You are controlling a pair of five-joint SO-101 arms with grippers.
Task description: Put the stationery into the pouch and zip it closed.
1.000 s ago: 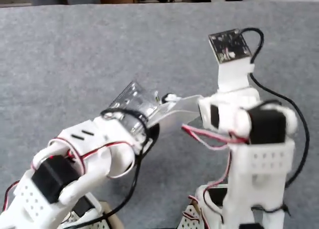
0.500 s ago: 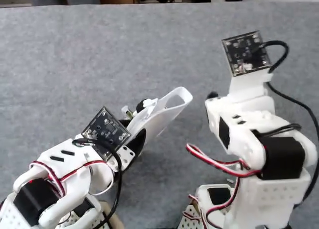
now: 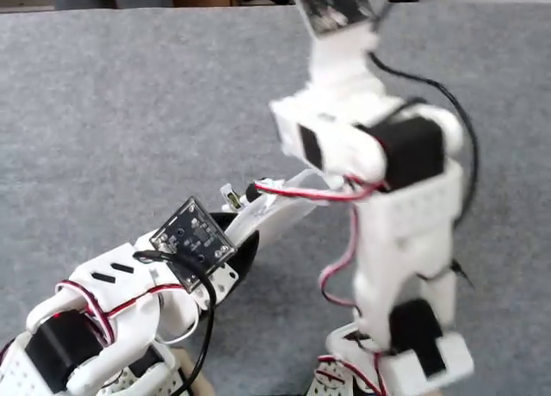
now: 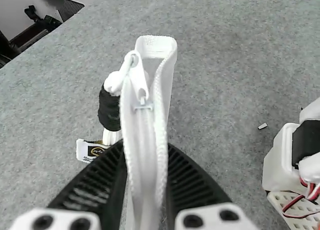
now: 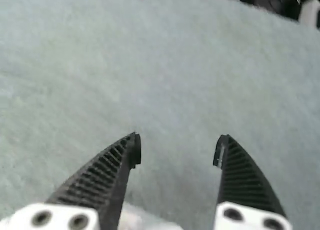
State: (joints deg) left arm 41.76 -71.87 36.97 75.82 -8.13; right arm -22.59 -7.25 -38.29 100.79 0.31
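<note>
My left gripper [image 4: 145, 155] is shut on the white pouch [image 4: 150, 105], holding it on edge above the grey table. The zipper runs along its upper edge, with the metal slider [image 4: 143, 106] near the far end and a white pull tab [image 4: 116, 80] hanging beside it. In the high view the pouch [image 3: 288, 208] sticks out from the left arm toward the right arm's forearm. A black cylindrical item [image 4: 109, 110] hangs beside the pouch. My right gripper [image 5: 177, 152] is open over bare grey felt, raised at the far side of the table.
The grey felt table [image 3: 103, 112] is bare around both arms. The right arm's body [image 3: 387, 207] stands close to the pouch's tip. A small label tag [image 4: 90, 151] hangs beneath the pouch. Dark objects lie beyond the table's far edge.
The right arm has let go of the pouch and swung up and away toward the far side. The left arm drew back a little, still holding the pouch.
</note>
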